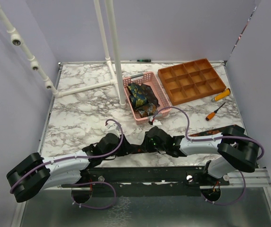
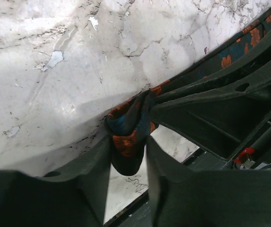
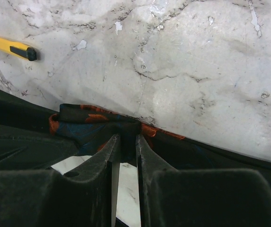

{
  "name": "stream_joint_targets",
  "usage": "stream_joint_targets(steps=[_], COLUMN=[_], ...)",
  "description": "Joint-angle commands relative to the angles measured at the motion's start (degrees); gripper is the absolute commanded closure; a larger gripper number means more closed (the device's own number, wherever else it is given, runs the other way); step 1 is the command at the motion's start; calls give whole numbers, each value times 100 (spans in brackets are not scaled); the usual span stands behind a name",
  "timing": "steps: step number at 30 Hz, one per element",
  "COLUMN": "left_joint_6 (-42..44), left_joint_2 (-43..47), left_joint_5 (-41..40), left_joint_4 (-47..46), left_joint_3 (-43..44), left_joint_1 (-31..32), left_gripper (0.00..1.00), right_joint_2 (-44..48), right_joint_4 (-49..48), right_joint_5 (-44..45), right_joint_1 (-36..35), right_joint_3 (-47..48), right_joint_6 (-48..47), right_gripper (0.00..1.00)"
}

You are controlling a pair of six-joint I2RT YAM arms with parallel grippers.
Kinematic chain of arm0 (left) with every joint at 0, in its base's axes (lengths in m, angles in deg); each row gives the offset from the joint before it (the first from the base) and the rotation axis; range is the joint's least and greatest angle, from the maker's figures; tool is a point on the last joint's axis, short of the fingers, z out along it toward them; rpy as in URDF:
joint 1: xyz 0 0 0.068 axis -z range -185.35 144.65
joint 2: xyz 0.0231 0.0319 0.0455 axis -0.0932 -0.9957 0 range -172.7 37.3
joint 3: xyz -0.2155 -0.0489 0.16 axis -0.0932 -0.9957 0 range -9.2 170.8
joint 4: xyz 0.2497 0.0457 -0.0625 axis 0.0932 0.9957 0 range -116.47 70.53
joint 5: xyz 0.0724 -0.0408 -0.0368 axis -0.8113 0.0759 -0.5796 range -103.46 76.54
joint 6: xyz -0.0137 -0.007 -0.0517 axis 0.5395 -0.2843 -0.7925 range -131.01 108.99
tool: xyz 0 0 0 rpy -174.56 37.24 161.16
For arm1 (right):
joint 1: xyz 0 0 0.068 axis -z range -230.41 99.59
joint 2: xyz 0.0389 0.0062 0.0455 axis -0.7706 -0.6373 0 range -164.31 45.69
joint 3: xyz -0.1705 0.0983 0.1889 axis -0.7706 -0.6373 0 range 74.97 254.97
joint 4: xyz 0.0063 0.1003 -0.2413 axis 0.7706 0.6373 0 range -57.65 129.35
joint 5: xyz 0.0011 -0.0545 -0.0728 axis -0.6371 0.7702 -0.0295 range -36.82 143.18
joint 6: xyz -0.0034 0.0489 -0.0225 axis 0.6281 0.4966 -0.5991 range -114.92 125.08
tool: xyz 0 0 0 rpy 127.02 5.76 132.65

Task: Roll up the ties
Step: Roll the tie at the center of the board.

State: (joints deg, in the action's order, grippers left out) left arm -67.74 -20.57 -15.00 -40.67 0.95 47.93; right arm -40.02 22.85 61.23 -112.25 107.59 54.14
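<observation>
Lower centre: left gripper clamps the bunched end of the dark navy orange-flowered fabric tie; right gripper, nearly closed, pinches it alongside, probably keeping the roll tight.

- left arm, at L end of base rail: pale grey link betw. chunky black joint housings.
- right arm, at R end of rail: same build, grey link, rounded black joints.
- purple cable loops along ea. arm, also below rail.
- green light on black wrist, just beyond rail's middle.
- left gripper & right gripper: matte black angular fingers, scuffed, dusty.
</observation>
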Motion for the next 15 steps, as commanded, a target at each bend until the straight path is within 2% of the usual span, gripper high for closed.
stream_joint_targets(steps=[1, 7, 15], left_joint_6=[20, 100, 241], left_joint_2=[-127, -341, -377], left_joint_5=[147, 150, 107], left_joint_4=[-264, -306, 74], left_joint_3=[-95, 4, 192], left_joint_1=[-41, -38, -41], left_gripper=[73, 99, 100], right_joint_2=[-147, -25, 470], right_joint_4=[27, 29, 323], right_joint_5=[-48, -89, 89], right_joint_1=[6, 6, 7], right_joint_3=[-151, -154, -49], right_joint_6=[16, 48, 82], right_gripper=[80, 80, 79])
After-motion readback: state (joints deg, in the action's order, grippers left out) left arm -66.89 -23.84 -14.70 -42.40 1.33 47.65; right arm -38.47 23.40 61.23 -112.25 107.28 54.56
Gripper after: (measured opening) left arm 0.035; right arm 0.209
